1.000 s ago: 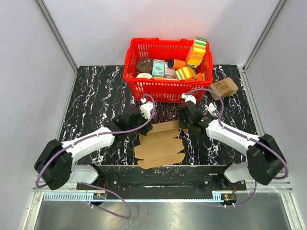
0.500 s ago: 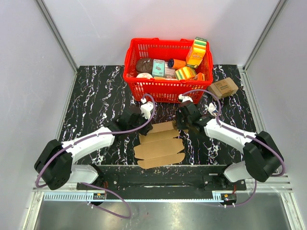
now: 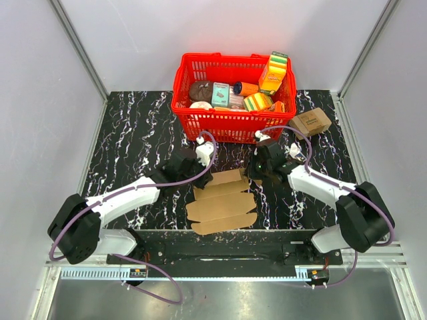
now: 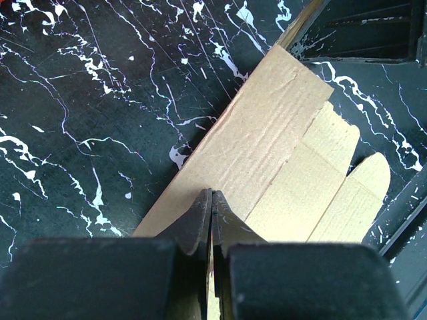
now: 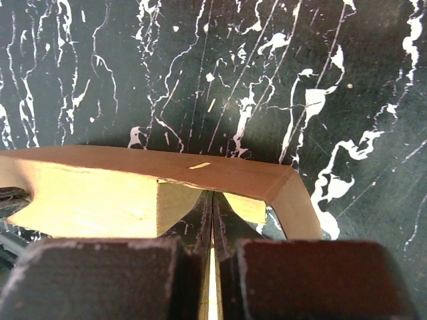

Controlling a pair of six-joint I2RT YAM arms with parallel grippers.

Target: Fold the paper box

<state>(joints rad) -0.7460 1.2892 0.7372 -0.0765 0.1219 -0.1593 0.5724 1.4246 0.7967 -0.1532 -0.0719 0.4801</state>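
The box (image 3: 223, 200) lies mostly flat on the table (image 3: 133, 140), in the middle between the two arms and just near of the basket (image 3: 213, 125). The left gripper (image 4: 211, 197) is shut and pressing against the far flap near its left end, and the right gripper (image 5: 212, 197) is shut and pushing at the flap's right end. My guess is the left one is steadying the raised far flap while the right one pushes in the small tab at its right end. In the right wrist view that flap looks lifted and a bit bowed, though I can't tell how far it's off the table. Room-wise, the basket wall is close behind both wrists, so there's not much space to push away. There's open table left and right, and the carton (image 3: 312, 122) sits well off to the far right.
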